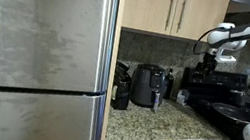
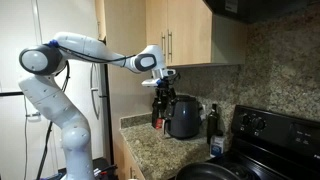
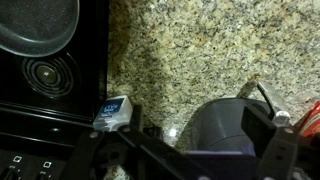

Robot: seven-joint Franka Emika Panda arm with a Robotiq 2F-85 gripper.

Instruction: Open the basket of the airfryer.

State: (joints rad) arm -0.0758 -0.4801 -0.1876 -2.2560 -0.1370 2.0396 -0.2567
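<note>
**Wrist view shows me the grip point**

My gripper (image 3: 180,160) hangs with its jaws spread apart and nothing between them, high above the countertop (image 3: 200,50). Under it, toward the lower edge of this view, sits a dark rounded shape. I take it to be the top of the airfryer (image 3: 222,125), though the picture is too dim to be sure. A handle juts out from it. In an exterior view the airfryer (image 1: 146,86) stands toward the back edge of the counter. Its basket (image 1: 146,97) looks shut, and the short handle (image 1: 156,101) points toward the front edge.

The first risk, as I judge it, is that I come down from above behind the handle. I could then land on the glossy top instead of getting in front of the drawer.

The second is that the body looks slick and possibly light. A pull on a stiff basket could drag the whole appliance toward the front edge rather than slide the drawer out.

The third is the clutter on either side. A dark container (image 1: 122,90) stands just beside the airfryer on the side of the fridge (image 1: 39,36), and a bottle (image 2: 213,120) is near it on the side of the stove (image 3: 50,75). A sloppy sideways approach could topple either.

A small box (image 3: 115,110) lies at the counter edge that meets the stove, and it should be clear of my path unless I swing wide.
</note>
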